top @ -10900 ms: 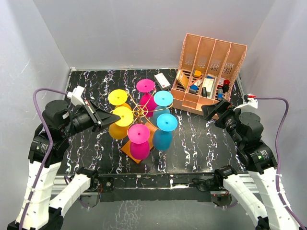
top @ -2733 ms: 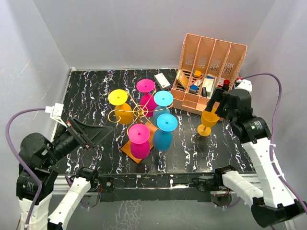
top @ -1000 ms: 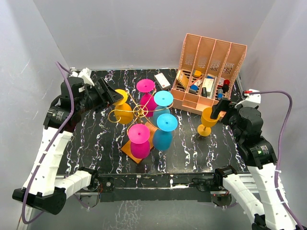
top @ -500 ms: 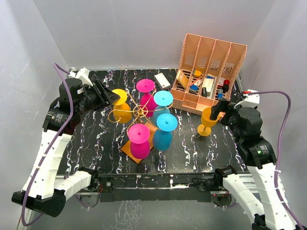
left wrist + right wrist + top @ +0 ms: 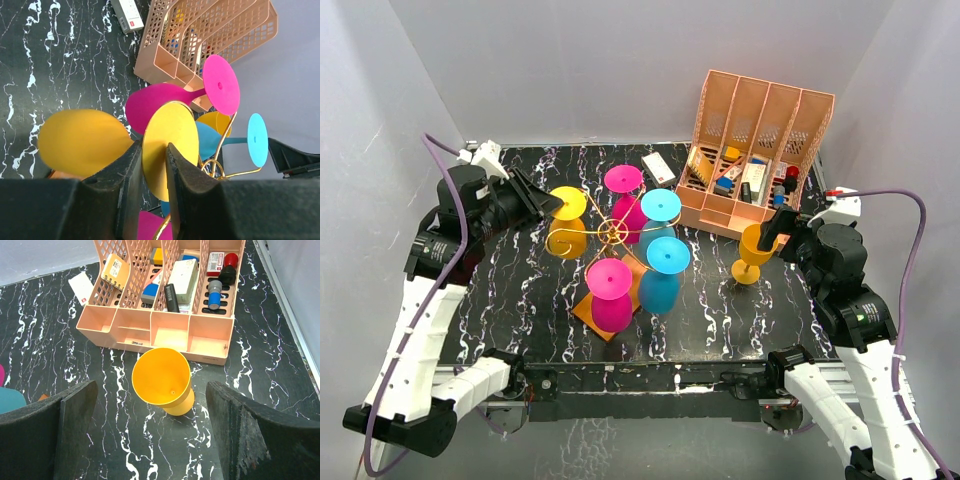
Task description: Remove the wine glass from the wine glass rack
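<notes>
The wine glass rack (image 5: 612,232), gold wire on an orange base, stands mid-table with several glasses hung upside down on it. A yellow wine glass (image 5: 567,203) hangs on its far-left arm. My left gripper (image 5: 542,203) reaches in from the left. In the left wrist view its fingers (image 5: 131,165) stand on both sides of that yellow wine glass (image 5: 170,145) at the foot disc, and the left gripper (image 5: 155,150) is still closing on it. An orange-yellow glass (image 5: 752,250) stands upright on the table at the right. My right gripper (image 5: 152,405) hovers open above this glass (image 5: 162,377).
Magenta glasses (image 5: 623,180) and cyan glasses (image 5: 668,255) hang on the other rack arms, close to the yellow one. A salmon-pink slotted organiser (image 5: 760,150) full of small items stands back right. A white box (image 5: 658,167) lies behind the rack.
The left jaws were nearly shut before and are now slightly further apart, at the yellow glass's foot, and the left gripper has moved towards the back of the table. The right arm has moved slightly right.
</notes>
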Controlling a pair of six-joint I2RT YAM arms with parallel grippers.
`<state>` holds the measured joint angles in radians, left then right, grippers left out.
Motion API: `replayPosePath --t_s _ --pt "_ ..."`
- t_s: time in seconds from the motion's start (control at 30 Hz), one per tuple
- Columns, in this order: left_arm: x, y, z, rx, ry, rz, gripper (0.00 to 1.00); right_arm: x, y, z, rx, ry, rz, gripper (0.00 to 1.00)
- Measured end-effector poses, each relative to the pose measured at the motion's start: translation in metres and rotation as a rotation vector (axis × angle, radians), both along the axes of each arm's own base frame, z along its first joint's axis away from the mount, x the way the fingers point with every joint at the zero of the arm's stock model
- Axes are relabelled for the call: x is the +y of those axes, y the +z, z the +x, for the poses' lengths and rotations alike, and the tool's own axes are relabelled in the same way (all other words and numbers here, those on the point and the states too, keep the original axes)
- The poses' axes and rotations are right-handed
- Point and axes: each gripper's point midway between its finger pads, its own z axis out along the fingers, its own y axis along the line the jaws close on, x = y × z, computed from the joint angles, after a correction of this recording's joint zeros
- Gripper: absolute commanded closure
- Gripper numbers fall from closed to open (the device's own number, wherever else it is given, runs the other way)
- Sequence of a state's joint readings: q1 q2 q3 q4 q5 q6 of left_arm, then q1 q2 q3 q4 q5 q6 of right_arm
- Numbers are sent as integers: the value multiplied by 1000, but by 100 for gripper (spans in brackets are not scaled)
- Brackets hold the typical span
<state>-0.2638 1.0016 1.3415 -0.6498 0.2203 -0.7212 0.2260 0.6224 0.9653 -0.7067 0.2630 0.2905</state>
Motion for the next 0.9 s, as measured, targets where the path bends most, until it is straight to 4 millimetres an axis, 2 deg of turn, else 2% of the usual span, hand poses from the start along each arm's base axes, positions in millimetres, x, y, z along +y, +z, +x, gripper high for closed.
replayPosePath --t_s 0.27,0.43,0.67,0.9 --pt "-1 9 -2 -5 14 -38 86 0 0 0 0 0 -1 1" --pt "-3 13 -2 6 23 -75 94 0 0 0 -1 0 -1 1" --pt "-7 19 -2 31 49 -145 99 -2 3 -5 -14 -3 1 1" --pt "-8 24 0 51 84 -205 100 -4 12 -10 -36 -10 4 1"
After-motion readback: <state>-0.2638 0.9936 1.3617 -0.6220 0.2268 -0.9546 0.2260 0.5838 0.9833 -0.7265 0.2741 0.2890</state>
